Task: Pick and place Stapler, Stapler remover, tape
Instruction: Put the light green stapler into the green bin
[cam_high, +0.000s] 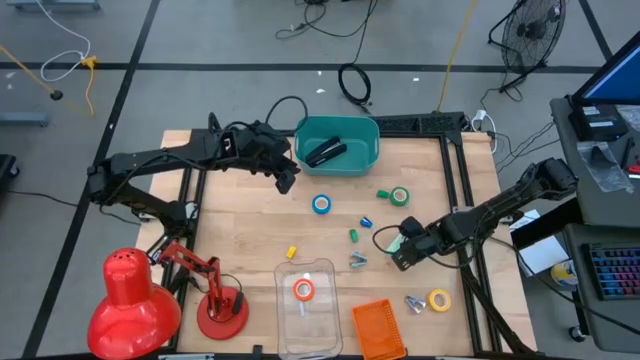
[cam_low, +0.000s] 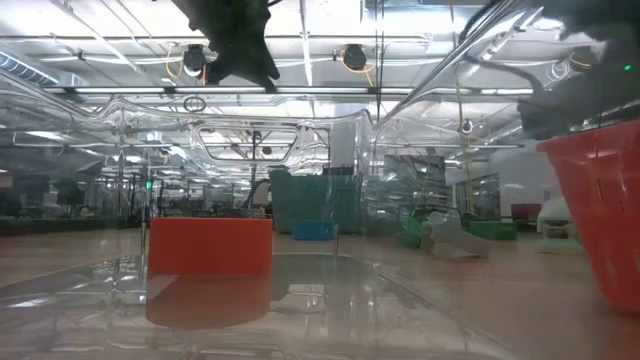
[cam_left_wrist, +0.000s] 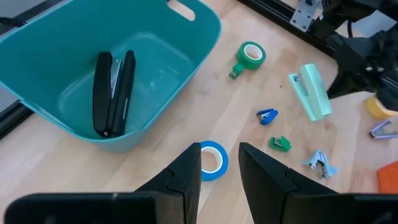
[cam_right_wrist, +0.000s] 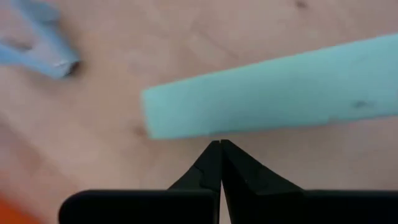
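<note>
A black stapler (cam_left_wrist: 114, 93) lies on the floor of the teal bin (cam_high: 362, 160). My left gripper (cam_left_wrist: 219, 148) hangs open above the blue tape roll (cam_left_wrist: 214, 163), which lies flat on the table just near of the bin. My right gripper (cam_right_wrist: 220, 143) is shut, pointing steeply down, its tips at the long edge of a pale green stapler (cam_right_wrist: 273, 87) lying on the table right of centre (cam_high: 393, 243). A green tape roll (cam_high: 399, 196) and a yellow one (cam_high: 439, 299) lie on the wood. An orange roll (cam_high: 303, 290) sits in a clear tray. My right gripper's shut fingertips (cam_right_wrist: 211, 155) stand at the long side edge (cam_right_wrist: 217, 132) of the pale green stapler, coming from above at a slant. Whether they touch it I cannot tell. The stapler lies flat on the table.
Small staple removers lie between the arms: a blue one (cam_left_wrist: 267, 116), a green one (cam_left_wrist: 280, 144), a pale blue one (cam_left_wrist: 319, 163) and another by the yellow roll (cam_high: 415, 302). An orange basket (cam_high: 378, 328) and the clear tray (cam_high: 320, 320) stand at the near edge, a red lamp (cam_high: 130, 300) near left.
</note>
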